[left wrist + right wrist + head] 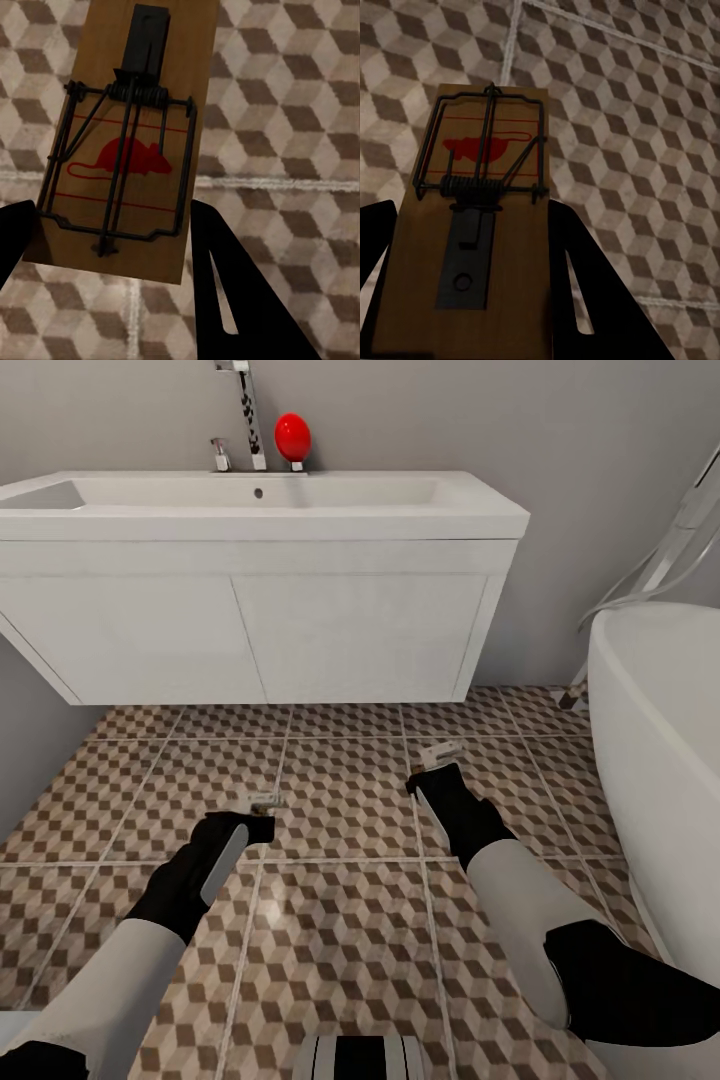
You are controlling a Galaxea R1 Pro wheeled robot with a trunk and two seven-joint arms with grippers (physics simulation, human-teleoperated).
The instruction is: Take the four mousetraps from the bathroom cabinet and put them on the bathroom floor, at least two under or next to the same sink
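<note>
My left gripper (258,818) is shut on a mousetrap (262,799), held low over the cube-patterned bathroom floor (340,920). In the left wrist view that mousetrap (124,142) is a brown board with a dark wire spring and a red mouse mark, clamped between the black fingers (240,300). My right gripper (438,768) is shut on a second mousetrap (440,752), which in the right wrist view (480,225) lies flat between the fingers (592,285) above the tiles. Both hover in front of the white sink (300,510) and its vanity. The cabinet is in view.
A white bathtub (660,760) curves along the right, close to my right arm. A chrome faucet (250,415) and a red egg-shaped object (292,436) stand at the sink's back edge. Open tiled floor runs under the wall-hung vanity (250,630).
</note>
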